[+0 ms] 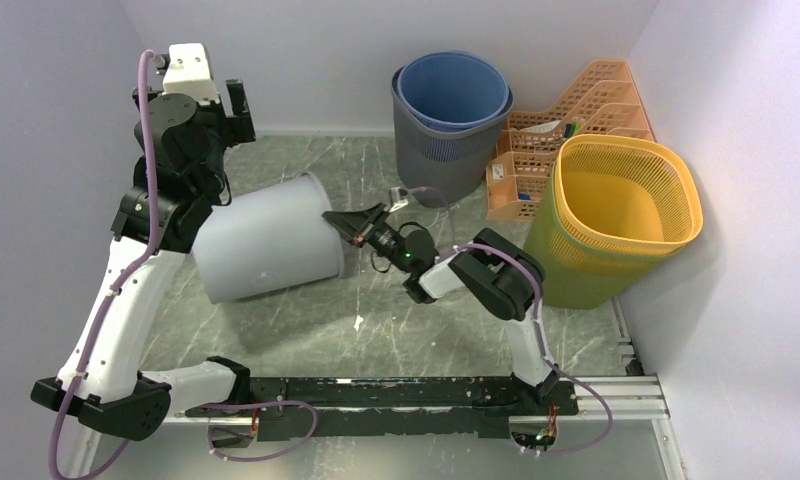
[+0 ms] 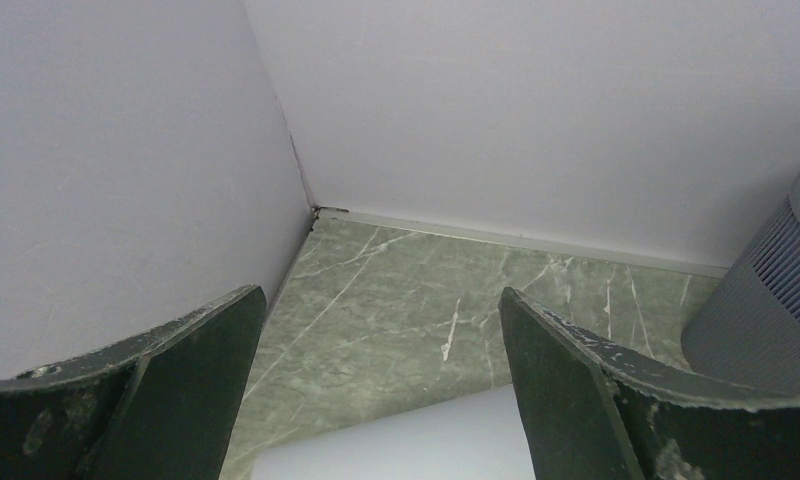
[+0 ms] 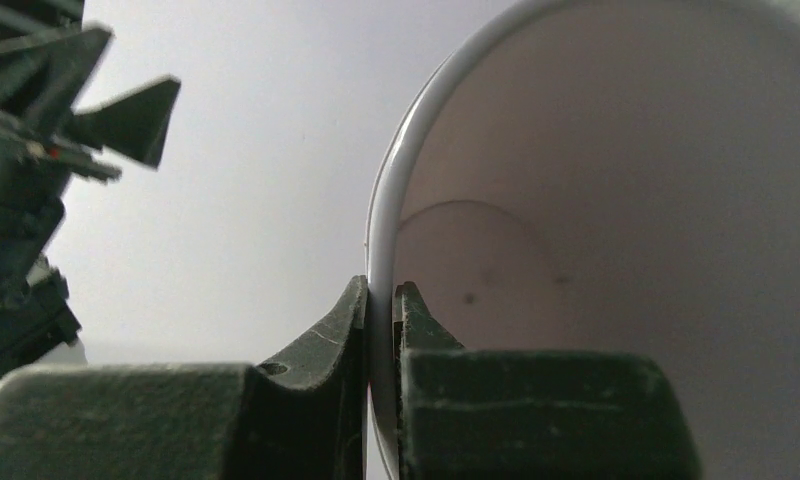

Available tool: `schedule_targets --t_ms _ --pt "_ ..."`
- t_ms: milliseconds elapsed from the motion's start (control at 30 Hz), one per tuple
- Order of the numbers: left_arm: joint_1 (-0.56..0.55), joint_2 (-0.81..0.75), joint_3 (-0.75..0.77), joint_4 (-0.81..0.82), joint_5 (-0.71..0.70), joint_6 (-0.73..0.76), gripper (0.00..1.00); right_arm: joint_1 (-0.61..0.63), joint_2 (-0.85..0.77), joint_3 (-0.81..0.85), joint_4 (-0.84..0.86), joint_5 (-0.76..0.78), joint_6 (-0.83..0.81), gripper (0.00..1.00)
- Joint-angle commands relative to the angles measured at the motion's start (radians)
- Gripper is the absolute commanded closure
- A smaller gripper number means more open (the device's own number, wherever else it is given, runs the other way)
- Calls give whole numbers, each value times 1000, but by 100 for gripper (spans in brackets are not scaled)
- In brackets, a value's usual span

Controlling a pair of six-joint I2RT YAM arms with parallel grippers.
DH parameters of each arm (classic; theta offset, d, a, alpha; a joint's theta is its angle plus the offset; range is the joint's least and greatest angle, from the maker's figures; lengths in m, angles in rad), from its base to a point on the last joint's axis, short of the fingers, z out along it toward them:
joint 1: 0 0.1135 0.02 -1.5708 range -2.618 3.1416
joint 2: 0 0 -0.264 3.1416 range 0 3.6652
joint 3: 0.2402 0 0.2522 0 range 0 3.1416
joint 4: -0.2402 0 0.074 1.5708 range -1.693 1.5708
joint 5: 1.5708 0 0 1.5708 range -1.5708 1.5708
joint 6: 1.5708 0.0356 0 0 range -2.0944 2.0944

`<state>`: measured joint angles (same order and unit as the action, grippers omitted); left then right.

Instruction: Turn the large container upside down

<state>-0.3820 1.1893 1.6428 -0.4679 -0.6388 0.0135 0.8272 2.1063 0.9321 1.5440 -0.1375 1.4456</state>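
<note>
The large container (image 1: 266, 240) is a pale grey round bin lying on its side on the green marbled floor, its mouth facing right. My right gripper (image 1: 340, 224) is shut on its rim; in the right wrist view the two fingers (image 3: 351, 325) clamp the white rim (image 3: 378, 230), with the bin's inside to the right. My left gripper (image 1: 238, 112) is open and empty, held high above the bin's closed end near the back left corner. In the left wrist view a strip of the bin (image 2: 396, 440) shows below between the spread fingers (image 2: 566, 380).
A blue bin nested in a grey slatted bin (image 1: 451, 110) stands at the back. An orange file rack (image 1: 566, 115) and a yellow mesh basket (image 1: 616, 215) stand at the right. White walls close the left, back and right sides.
</note>
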Motion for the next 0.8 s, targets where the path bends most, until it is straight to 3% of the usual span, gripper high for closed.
schedule_targets --t_ms 0,267,533,667,767 --pt "5 -11 -4 13 -9 19 1 -101 -3 -188 281 38 24 100" --pt "5 -10 -28 18 1 1 1 -227 -43 -369 280 -34 3 100" --pt "5 -6 -61 26 10 -13 1 -279 -18 -464 278 -60 -19 76" --pt "5 -10 -86 31 13 -15 1 -305 3 -489 278 -87 -28 55" --pt "5 -12 -99 33 13 -15 1 -326 6 -522 278 -98 -48 52"
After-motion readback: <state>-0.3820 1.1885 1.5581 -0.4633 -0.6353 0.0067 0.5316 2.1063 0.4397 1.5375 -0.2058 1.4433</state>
